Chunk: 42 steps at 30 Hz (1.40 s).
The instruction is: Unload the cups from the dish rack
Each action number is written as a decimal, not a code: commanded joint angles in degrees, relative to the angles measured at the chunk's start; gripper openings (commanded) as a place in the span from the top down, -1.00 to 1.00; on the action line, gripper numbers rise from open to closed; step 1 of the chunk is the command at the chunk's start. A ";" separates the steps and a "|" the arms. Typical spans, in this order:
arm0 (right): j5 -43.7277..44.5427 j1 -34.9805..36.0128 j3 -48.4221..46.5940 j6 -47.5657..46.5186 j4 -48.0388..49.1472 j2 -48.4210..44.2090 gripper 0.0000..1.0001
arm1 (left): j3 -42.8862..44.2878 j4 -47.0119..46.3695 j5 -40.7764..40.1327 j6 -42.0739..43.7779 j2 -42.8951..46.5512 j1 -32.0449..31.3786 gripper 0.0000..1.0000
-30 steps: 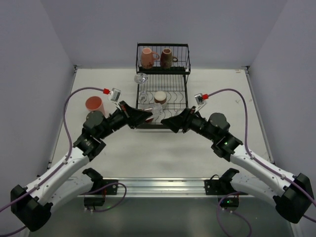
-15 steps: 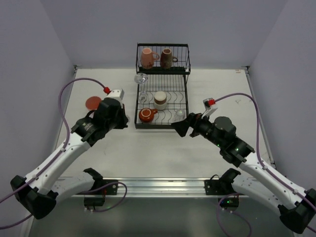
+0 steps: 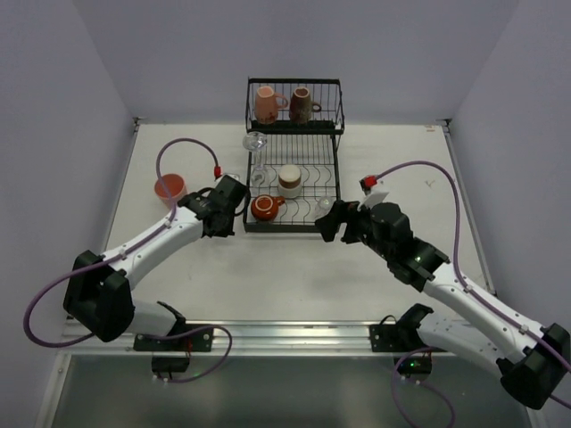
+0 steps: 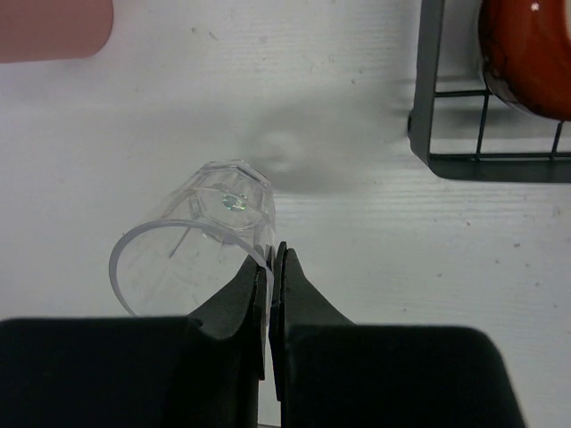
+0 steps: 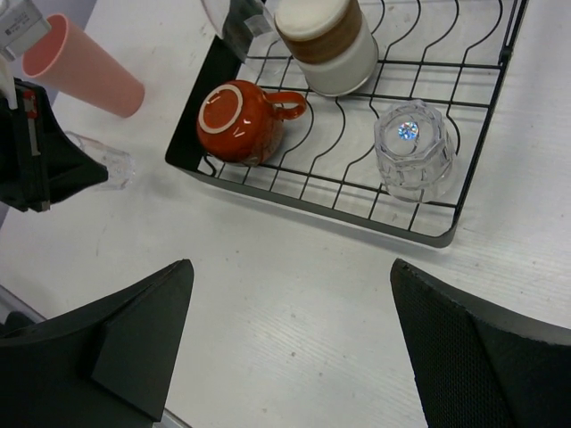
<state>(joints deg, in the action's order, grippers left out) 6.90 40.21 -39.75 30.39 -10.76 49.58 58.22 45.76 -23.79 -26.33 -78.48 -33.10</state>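
Observation:
My left gripper [image 4: 270,259] is shut on the rim of a clear glass [image 4: 201,245], held low over the table left of the black dish rack [image 3: 290,229]. I cannot tell whether the glass touches the table. In the top view, the left gripper [image 3: 221,214] is at the rack's front left corner. My right gripper [image 5: 294,303] is open and empty, just in front of the rack [image 5: 312,201]. On the flat tier sit an orange-red cup [image 5: 236,120], a white-and-brown cup [image 5: 326,40] and an upturned clear glass [image 5: 413,147]. A pink mug [image 3: 266,103] and a dark brown mug [image 3: 302,104] sit in the raised tier.
A salmon tumbler [image 3: 169,188] stands on the table left of the rack, behind my left gripper. Another clear glass [image 3: 256,143] is at the rack's back left edge. Grey walls close in the table on the left, right and back.
Both grippers have moved apart. The left one carried the clear glass left and brought it low beside the rack. The right one drew back, open and empty.

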 commanded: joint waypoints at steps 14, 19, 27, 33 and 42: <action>6.11 0.14 -6.39 -2.53 0.57 11.14 -0.88 | -2.49 -10.77 6.30 5.14 -6.77 9.02 0.83; 6.98 0.22 -9.20 -3.23 0.83 14.83 -0.82 | -3.55 -11.57 6.04 5.85 -7.13 9.99 0.67; 8.40 0.14 -13.60 -4.55 0.48 22.83 -0.76 | -3.55 -12.01 5.25 6.20 -7.13 10.43 0.39; 10.68 -1.27 -17.99 -6.39 -0.39 29.15 -0.70 | -2.06 -12.01 3.75 6.11 -2.05 10.51 0.09; 14.46 -2.24 -19.23 -6.05 -2.86 33.12 -0.63 | 1.81 -16.40 7.43 6.11 14.03 10.43 -0.47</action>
<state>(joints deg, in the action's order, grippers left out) 18.59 38.41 -57.25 24.75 -12.93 81.65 57.04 34.28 -18.20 -20.86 -70.32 -23.03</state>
